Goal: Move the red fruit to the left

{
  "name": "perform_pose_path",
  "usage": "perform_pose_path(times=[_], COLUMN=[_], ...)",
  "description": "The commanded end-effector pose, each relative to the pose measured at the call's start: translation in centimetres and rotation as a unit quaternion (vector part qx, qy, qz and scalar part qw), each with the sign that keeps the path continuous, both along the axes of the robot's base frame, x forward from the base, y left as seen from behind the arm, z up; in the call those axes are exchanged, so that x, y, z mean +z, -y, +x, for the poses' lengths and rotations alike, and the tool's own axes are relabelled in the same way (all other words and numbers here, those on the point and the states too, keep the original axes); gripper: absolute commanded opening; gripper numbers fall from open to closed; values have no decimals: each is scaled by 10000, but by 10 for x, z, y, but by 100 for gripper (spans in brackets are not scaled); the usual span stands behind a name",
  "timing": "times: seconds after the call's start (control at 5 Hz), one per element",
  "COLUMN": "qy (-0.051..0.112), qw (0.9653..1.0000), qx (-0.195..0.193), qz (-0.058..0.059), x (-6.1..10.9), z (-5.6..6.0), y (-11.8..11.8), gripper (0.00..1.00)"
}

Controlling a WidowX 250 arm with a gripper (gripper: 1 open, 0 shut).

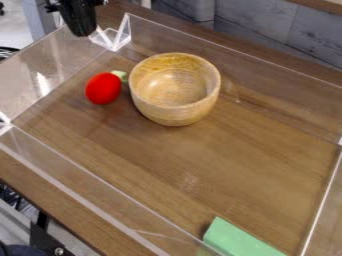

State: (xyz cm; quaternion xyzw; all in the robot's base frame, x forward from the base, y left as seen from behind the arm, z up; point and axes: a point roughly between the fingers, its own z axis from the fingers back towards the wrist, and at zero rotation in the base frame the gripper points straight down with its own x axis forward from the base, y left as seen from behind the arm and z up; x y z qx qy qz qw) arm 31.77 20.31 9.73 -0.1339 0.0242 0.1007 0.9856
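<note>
The red fruit (103,88) lies on the wooden table, its pale green top touching the left side of the wooden bowl (175,87). My gripper (79,22) hangs at the top left, above and behind the fruit and well apart from it. Its black fingers are drawn together with nothing between them.
Low clear plastic walls (40,70) ring the wooden table surface. A clear plastic wedge (116,36) stands at the back left beside the gripper. A green block (243,241) lies at the front edge. Grey blocks stand behind the far wall.
</note>
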Motion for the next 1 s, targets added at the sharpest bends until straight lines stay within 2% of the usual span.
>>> perform_pose_path(times=[0.0,0.4,0.8], qy=[246,226,260], qw=[9994,9994,9992], qx=[59,130,38], qz=[236,229,295], x=[21,19,26], z=[6,11,14], y=[-11,-12,-9], gripper=[100,100,100])
